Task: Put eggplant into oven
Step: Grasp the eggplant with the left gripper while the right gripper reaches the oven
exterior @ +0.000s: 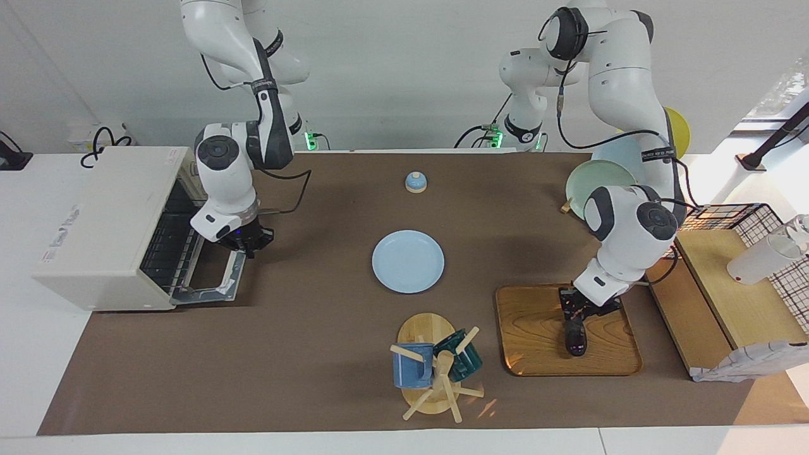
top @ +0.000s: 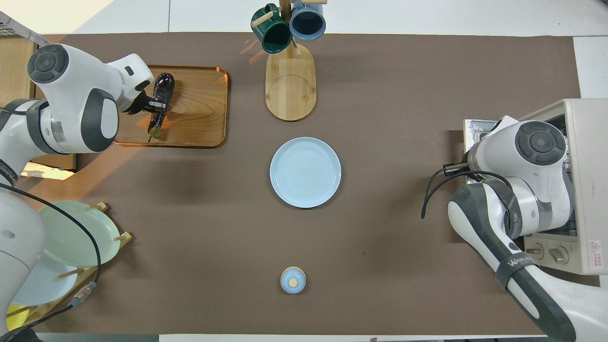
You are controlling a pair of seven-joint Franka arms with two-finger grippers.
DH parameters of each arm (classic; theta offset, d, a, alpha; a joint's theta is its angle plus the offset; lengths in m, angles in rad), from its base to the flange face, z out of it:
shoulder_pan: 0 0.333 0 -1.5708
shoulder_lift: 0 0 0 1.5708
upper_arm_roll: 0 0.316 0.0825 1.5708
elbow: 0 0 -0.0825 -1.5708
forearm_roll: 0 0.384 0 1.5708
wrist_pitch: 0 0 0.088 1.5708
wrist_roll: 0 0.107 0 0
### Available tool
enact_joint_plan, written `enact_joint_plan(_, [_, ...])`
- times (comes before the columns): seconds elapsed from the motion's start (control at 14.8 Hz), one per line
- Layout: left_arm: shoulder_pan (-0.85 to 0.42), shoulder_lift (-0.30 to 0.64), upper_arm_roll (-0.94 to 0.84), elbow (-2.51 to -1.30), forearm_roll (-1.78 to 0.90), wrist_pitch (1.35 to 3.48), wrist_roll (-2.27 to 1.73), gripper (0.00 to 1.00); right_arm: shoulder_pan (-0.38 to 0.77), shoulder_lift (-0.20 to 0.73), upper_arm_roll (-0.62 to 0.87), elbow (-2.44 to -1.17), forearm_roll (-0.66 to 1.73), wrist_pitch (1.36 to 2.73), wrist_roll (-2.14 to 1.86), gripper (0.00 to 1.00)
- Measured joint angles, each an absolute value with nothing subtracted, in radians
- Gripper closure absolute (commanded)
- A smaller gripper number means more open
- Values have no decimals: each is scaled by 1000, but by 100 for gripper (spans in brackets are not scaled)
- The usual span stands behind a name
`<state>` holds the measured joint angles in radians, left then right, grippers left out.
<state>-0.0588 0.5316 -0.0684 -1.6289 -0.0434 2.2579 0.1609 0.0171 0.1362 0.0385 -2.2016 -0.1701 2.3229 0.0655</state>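
Note:
The dark purple eggplant (exterior: 576,338) lies along the wooden tray (exterior: 537,328) toward the left arm's end of the table; it also shows in the overhead view (top: 160,90). My left gripper (exterior: 576,314) is down on the eggplant's middle, its fingers closed against both sides (top: 157,103). The off-white oven (exterior: 107,221) stands at the right arm's end with its glass door (exterior: 212,281) dropped open and the wire rack showing. My right gripper (exterior: 248,243) hangs just over the open door, in front of the oven's opening.
A light blue plate (exterior: 407,261) lies mid-table. A wooden mug stand (exterior: 436,370) with a blue and a green mug is farther from the robots. A small blue domed lid (exterior: 415,182) sits near the robots. A plate rack (exterior: 597,180) and wooden shelf (exterior: 727,284) are beside the tray.

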Motion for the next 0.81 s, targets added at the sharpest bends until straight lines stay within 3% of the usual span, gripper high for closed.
enact_joint_plan(0.34, [-67, 451, -75, -1574, -89, 2063, 152, 100, 14, 176, 29, -2189, -108, 2329, 67, 100])
enact_joint_plan(0.68, [-201, 317, -81, -1584, -121, 1885, -48, 100, 13, 164, 17, -2082, 54, 2182, 67, 100])
enact_joint_plan(0.81, [-300, 300, -83, -1610, -122, 1884, -176, 100, 22, 159, 18, -2070, 66, 2176, 67, 60])
